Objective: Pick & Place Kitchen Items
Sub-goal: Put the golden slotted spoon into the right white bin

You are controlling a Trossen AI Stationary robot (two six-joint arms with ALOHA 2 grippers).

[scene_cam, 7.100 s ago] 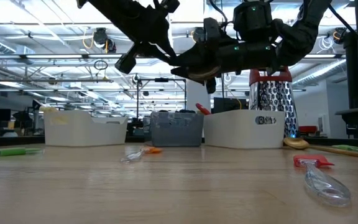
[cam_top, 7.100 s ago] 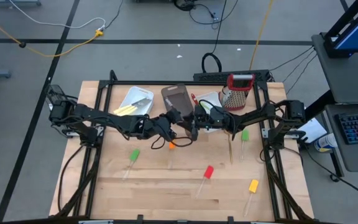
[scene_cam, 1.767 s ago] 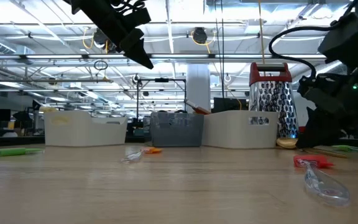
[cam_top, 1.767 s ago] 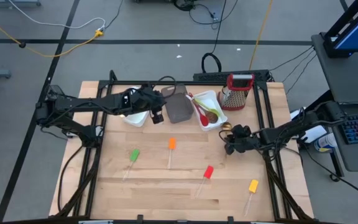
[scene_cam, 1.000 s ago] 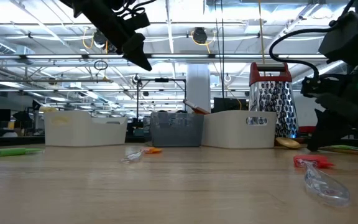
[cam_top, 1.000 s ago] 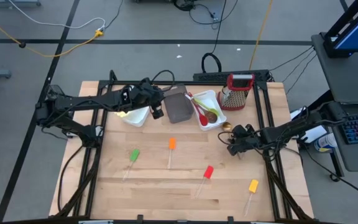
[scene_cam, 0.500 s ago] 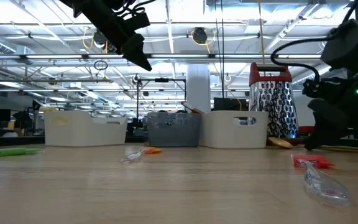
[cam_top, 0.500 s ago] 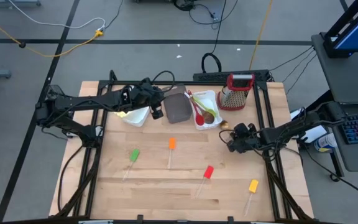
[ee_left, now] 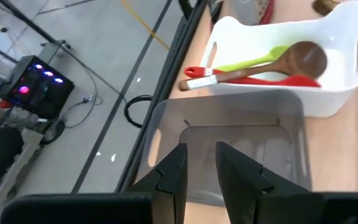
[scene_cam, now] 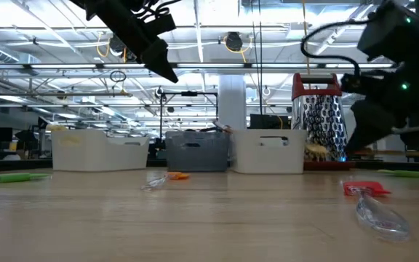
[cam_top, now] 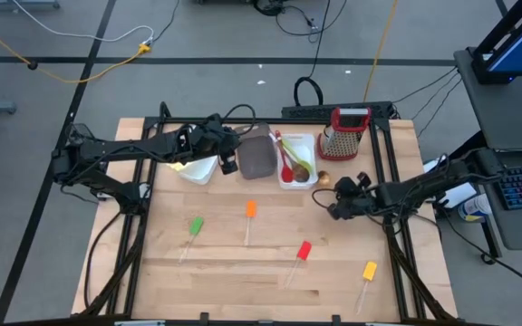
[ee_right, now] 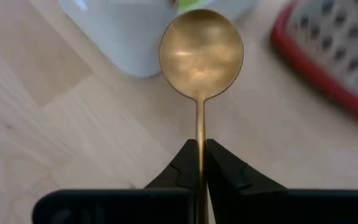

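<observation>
My right gripper is shut on a gold spoon, whose bowl points at the near right corner of a white tub. That tub holds red, green and wooden spoons. My left gripper hangs high over the brown tub, empty, with a narrow gap between its fingers. Green, orange, red and yellow spatulas lie flat on the table. My right gripper pinches the gold spoon's thin handle between its two fingers, with the handle running straight out along them. The fingers come slanting from the table's near right side. In the low view the bowl shows above the table top.
A red-topped metal grater stands at the far right, just beyond the spoon. Another white tub sits at the far left. A green utensil lies at the right. The near half of the table holds only the spatulas.
My right gripper has come down toward the table's right and shut on the gold spoon, whose bowl has lifted off the table. The white tub of spoons has turned square and slid a little toward the left edge, and the brown tub has slid with it.
</observation>
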